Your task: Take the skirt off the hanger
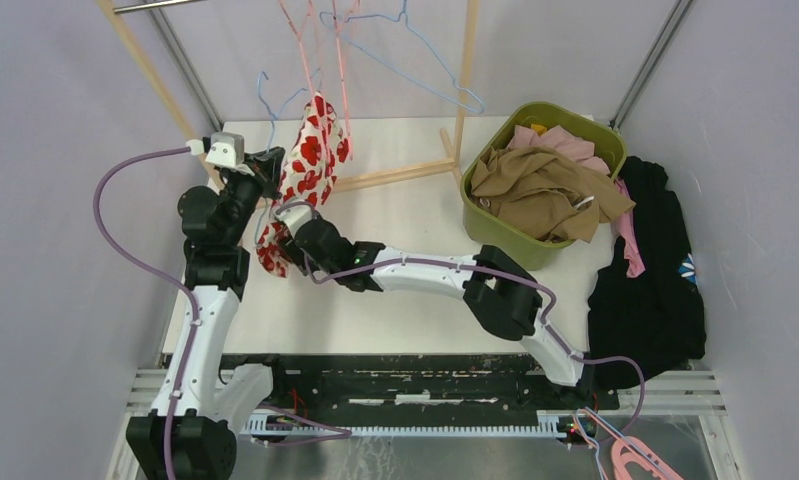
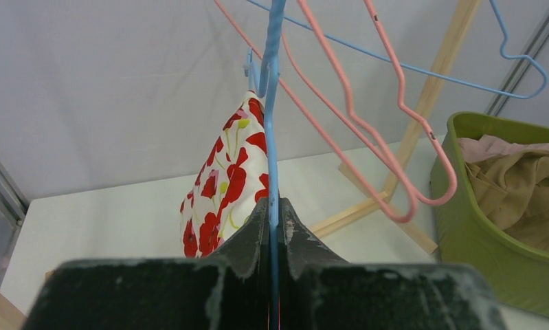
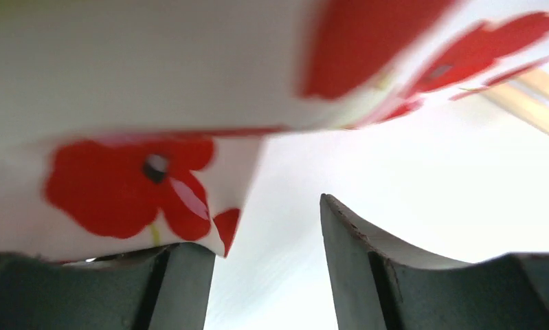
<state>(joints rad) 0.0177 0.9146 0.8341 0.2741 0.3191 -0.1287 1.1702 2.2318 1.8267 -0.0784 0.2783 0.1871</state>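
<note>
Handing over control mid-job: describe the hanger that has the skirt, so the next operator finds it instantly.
Find the wooden rack at the back of the table, then look to its left end, where the left gripper pinches a blue wire hanger. Unlike the bare pink hangers and the second blue hanger, it carries the white, red-flowered skirt.

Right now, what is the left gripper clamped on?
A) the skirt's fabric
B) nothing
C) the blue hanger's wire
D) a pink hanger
C: in the left wrist view the left gripper is shut on the thin wire of the blue hanger, and the skirt hangs just beyond it, outside the grip.
</note>
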